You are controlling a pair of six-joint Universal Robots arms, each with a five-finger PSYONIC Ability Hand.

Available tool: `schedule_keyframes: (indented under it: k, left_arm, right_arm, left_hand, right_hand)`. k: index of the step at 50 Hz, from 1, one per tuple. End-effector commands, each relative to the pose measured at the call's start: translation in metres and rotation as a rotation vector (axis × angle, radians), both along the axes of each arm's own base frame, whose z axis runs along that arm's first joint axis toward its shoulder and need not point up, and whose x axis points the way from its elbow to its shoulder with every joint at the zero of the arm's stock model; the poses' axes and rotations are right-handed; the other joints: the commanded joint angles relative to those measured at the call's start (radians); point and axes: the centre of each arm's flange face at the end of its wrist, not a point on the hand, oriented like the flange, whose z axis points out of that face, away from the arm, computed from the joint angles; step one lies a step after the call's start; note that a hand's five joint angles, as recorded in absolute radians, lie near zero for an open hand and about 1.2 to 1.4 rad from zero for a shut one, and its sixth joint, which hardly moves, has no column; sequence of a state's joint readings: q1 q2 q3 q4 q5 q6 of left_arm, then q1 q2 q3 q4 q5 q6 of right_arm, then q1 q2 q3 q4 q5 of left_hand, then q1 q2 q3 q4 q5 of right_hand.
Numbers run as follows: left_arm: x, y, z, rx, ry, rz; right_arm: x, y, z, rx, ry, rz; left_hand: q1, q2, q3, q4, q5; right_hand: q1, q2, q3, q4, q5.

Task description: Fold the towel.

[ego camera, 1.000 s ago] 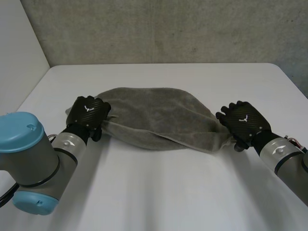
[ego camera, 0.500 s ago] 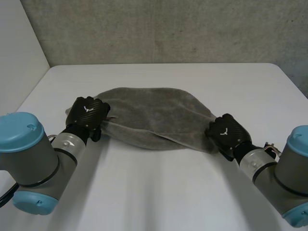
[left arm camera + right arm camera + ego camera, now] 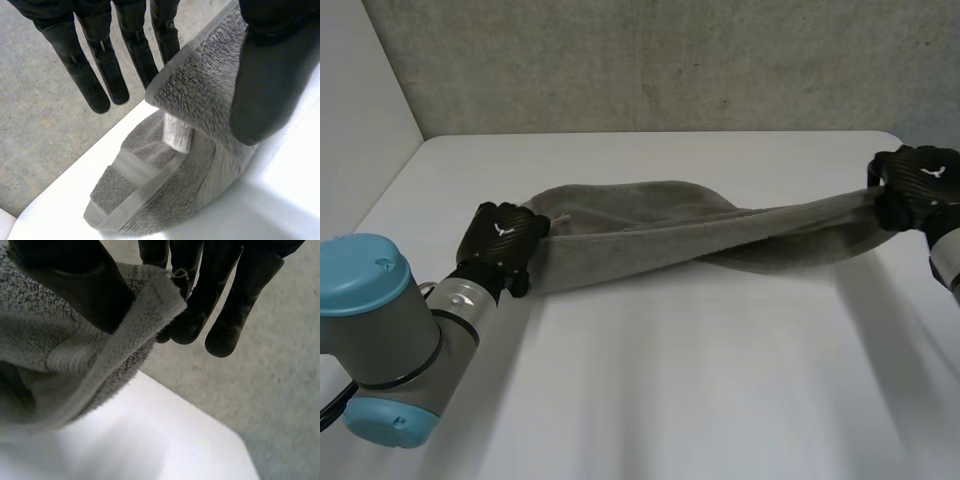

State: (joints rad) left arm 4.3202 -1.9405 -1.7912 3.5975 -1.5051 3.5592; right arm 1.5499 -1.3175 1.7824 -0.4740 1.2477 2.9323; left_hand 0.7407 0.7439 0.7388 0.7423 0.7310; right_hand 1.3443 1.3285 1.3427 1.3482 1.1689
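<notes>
So starting at the left there's a plain white side panel [image 3: 360,120], then the left arm [image 3: 380,330] with its big light-blue cap at the near left. The left hand [image 3: 502,238] sits low on the white table [image 3: 670,390], pinching the grey terry towel [image 3: 650,235] at its left corner. The thumb [image 3: 270,85] is clamped down on the pile, while the other fingers [image 3: 95,75] stick out straight, close side by side and clear of the cloth. A little white label [image 3: 177,132] hangs under that corner. The towel runs stretched and a bit twisted across the middle of the table. At the far right the right hand [image 3: 918,185] pinches the other corner, thumb [image 3: 75,285] on top and fingers [image 3: 230,315] packed together behind the hem. The tabletop is smooth and matte, and a rough grey concrete-looking wall [image 3: 650,60] stands right behind it.
</notes>
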Motion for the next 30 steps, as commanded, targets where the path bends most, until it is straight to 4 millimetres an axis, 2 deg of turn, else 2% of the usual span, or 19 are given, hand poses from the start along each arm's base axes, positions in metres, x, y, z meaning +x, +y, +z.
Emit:
schedule_keyframes:
  k: [1,10,18,23,28,30]
  left_arm:
    - [0.000,0.001,-0.002,0.005,-0.008,-0.003]
    - [0.000,-0.002,-0.019,0.044,-0.026,0.001]
    - [-0.001,-0.006,-0.019,0.036,-0.036,-0.001]
    - [-0.002,-0.007,-0.019,0.025,-0.044,-0.004]
    - [-0.012,-0.006,-0.016,0.017,-0.027,-0.095]
    - [-0.024,-0.001,-0.014,0.016,-0.013,-0.202]
  right_arm:
    - [-0.004,-0.003,-0.017,0.101,0.006,-0.004]
    - [-0.001,0.001,-0.023,0.105,0.057,0.008]
    - [0.000,0.002,-0.024,0.106,0.062,0.011]
    - [0.002,0.003,-0.025,0.107,0.070,0.033]
    - [0.003,0.002,-0.028,0.110,0.081,0.040]
    - [0.003,0.002,-0.029,0.113,0.083,0.044]
  left_hand:
    - [-0.204,-0.207,-0.202,-0.206,-0.369]
    - [-0.257,-0.260,-0.255,-0.259,-0.422]
    - [-0.157,-0.161,-0.155,-0.159,-0.322]
    - [-0.265,-0.269,-0.264,-0.267,-0.430]
    - [-0.278,-0.281,-0.276,-0.279,-0.442]
    - [-0.292,-0.295,-0.290,-0.294,-0.457]
  right_hand:
    - [0.052,0.068,0.054,0.048,0.053]
    - [0.052,0.068,0.054,0.048,0.053]
    - [0.052,0.068,0.054,0.048,0.053]
    - [0.052,0.068,0.054,0.048,0.053]
    - [0.052,0.068,0.054,0.048,0.053]
    - [0.052,0.068,0.054,0.048,0.053]
